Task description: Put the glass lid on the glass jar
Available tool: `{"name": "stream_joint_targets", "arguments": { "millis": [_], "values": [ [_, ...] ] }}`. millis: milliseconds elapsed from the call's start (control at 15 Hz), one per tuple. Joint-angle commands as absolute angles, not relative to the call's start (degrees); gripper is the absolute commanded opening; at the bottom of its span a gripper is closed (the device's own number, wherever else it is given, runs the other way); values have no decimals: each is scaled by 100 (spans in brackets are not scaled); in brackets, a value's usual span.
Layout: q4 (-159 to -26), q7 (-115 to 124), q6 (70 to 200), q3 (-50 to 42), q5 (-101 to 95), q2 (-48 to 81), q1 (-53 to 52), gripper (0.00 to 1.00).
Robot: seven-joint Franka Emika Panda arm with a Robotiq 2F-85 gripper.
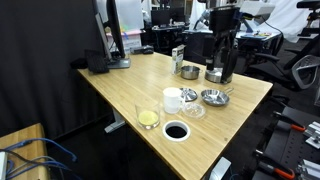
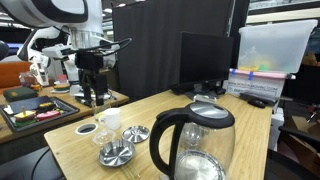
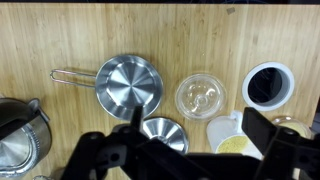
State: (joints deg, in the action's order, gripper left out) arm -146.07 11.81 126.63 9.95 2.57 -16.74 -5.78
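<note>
The glass jar (image 1: 147, 117), clear with a yellowish layer at its bottom, stands near the table's front edge. The glass lid (image 1: 193, 108) lies flat on the wood beside the white cup (image 1: 173, 98). In the wrist view the glass lid (image 3: 200, 96) lies just ahead of my fingers, and the jar is mostly hidden behind the right finger. My gripper (image 1: 223, 70) hangs open and empty above the table near the pan and lids, not far from the jar. It also shows in the wrist view (image 3: 195, 150) and in an exterior view (image 2: 93, 95).
A white ring (image 1: 176, 131) lies beside the jar. A metal pan with a handle (image 3: 128, 83) and a small metal lid (image 3: 163, 132) lie next to the glass lid. The white cup (image 3: 232, 138) holds something yellowish. A tall kettle (image 2: 195, 140) and a monitor (image 1: 118, 35) stand on the table.
</note>
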Motion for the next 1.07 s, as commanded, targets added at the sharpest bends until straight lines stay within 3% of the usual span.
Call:
{"name": "stream_joint_targets", "arguments": {
  "millis": [0, 667, 1000],
  "values": [
    [-14542, 1213, 12804, 1048, 74, -1442, -629, 100],
    [-13851, 1422, 13291, 1161, -218, 334, -922, 100],
    [-14002, 1517, 13286, 1131, -230, 193, -949, 100]
  ]
}}
